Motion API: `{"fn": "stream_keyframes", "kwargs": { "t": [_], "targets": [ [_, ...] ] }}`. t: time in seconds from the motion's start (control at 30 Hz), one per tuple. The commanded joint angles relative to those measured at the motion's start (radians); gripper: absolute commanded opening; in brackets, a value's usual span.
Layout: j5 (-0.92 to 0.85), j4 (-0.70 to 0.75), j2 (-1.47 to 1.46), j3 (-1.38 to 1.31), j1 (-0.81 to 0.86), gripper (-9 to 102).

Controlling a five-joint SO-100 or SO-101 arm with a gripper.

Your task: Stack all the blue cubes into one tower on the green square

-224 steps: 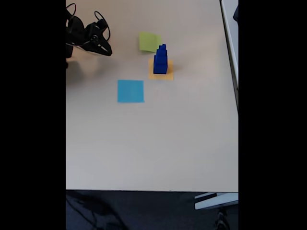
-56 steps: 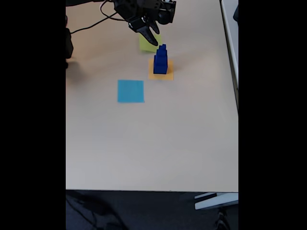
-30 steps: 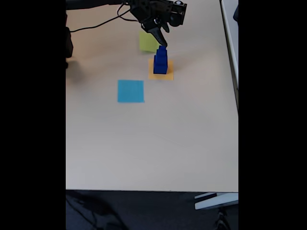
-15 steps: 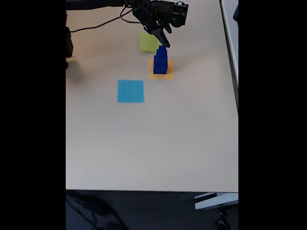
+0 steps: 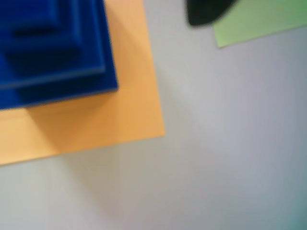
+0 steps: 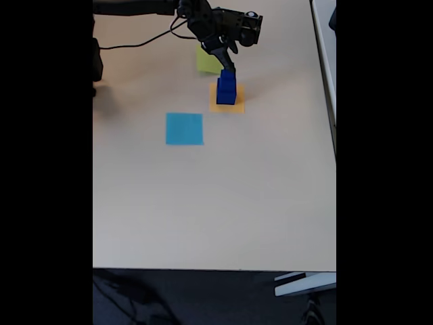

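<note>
In the fixed view you are looking down on a pale beige tabletop (image 6: 216,196) that fills the middle of the frame, with black bars at either side. Your black arm reaches in from the upper left, and its jaws (image 6: 229,66) point down at the upper centre of the frame, right at the top of the blue cubes (image 6: 226,88). The four dark blue cubes stand stacked as one stepped tower, largest at the bottom and smallest on top. The tower rests on the orange-yellow square (image 6: 236,105), not on the green square (image 6: 205,61), which lies just up and to the left of it, partly hidden by the arm. A light blue square (image 6: 184,128) sits well apart, lower and to the left of the tower. A black cable (image 6: 135,45) trails across the tabletop at the upper left.

The wrist view is blurred and very close. The blue cubes (image 5: 53,48) fill its upper left as nested dark blue steps, standing on the orange-yellow square (image 5: 96,124), which stretches along the left half. A corner of the green square (image 5: 259,21) shows at the upper right, with a dark fingertip (image 5: 206,12) over its left edge. Pale tabletop (image 5: 220,143) takes up the rest.

The jaws are part open; they may be touching the top cube, but the fixed view is too small to settle it.
</note>
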Motion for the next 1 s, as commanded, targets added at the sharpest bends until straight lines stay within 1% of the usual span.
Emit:
{"fn": "stream_keyframes", "kwargs": {
  "t": [0.0, 0.97],
  "targets": [
    [-0.014, -0.021, 0.058, -0.005, 0.002, 25],
    [-0.078, -0.034, 0.075, 0.025, 0.040, 24]
  ]
}}
